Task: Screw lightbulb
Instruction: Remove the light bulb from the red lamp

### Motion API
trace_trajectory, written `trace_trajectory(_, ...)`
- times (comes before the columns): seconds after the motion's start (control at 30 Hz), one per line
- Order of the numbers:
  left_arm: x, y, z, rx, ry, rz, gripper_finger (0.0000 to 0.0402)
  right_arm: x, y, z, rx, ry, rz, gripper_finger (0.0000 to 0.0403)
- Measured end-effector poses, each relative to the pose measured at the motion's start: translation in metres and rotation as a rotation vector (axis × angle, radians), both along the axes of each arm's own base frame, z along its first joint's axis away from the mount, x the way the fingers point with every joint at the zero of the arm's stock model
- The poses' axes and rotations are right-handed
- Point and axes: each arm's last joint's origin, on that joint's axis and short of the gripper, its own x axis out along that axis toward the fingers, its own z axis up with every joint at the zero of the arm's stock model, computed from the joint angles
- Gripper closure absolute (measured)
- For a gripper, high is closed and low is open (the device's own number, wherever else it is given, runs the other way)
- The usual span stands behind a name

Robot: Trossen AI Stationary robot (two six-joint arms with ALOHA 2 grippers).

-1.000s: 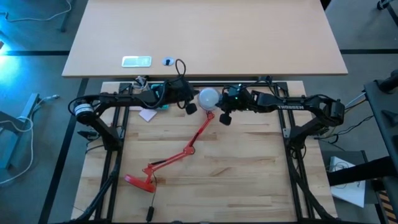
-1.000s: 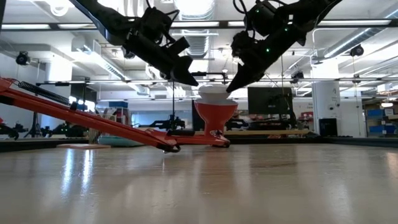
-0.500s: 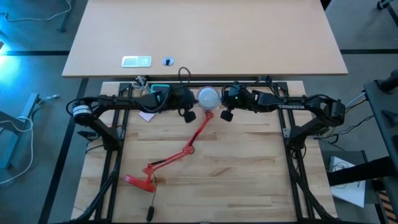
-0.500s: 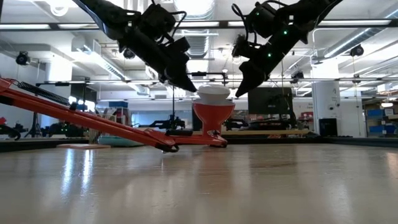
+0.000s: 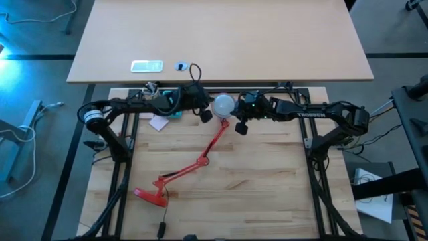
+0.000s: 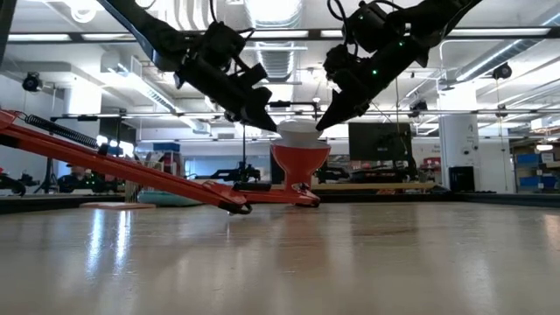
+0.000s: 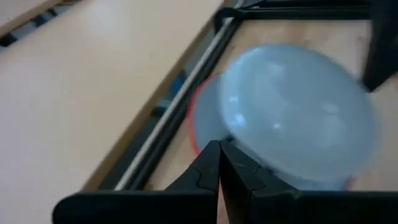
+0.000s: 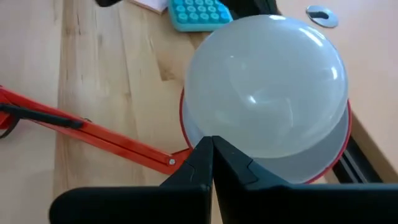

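High view: the lightbulb [image 5: 223, 104] sits in the red lamp shade [image 6: 300, 163] between the closed left end effector [image 5: 205, 115] and closed right end effector [image 5: 240, 124].

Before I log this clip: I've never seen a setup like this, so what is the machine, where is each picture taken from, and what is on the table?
It is a robot with two dark arms at a wooden table, each ending in a two-finger gripper. One picture looks straight down from above, one looks level across the tabletop, and two come from cameras on the arms' wrists.

A red desk lamp lies across the table with its cone shade facing up. The white lightbulb sits in that shade. The left gripper and the right gripper flank the bulb closely. Both wrist pictures show the fingers closed together right at the bulb's dome, so neither grips it. Whether the tips touch it is unclear.

A teal keypad and a slip of paper lie near the left arm.
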Motion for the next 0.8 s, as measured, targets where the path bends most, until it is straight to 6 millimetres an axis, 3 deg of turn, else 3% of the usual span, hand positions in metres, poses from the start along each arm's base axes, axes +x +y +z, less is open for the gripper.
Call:
trace_trajectory(0.43,0.008,-0.044,-0.013,-0.081,0.149,-0.12,0.0401,-0.004,-0.008,0.002,-0.137,0.047,-0.106,0.0403)
trace_trajectory(0.67,0.002,-0.042,-0.005,-0.031,0.155,-0.037,0.0401,-0.005,-0.007,0.002,-0.136,0.057,-0.116,0.0403)
trace_trajectory(0.8,-0.002,-0.025,0.004,0.033,0.107,0.04,0.0401,-0.003,-0.004,0.001,-0.052,0.023,-0.017,0.0403)
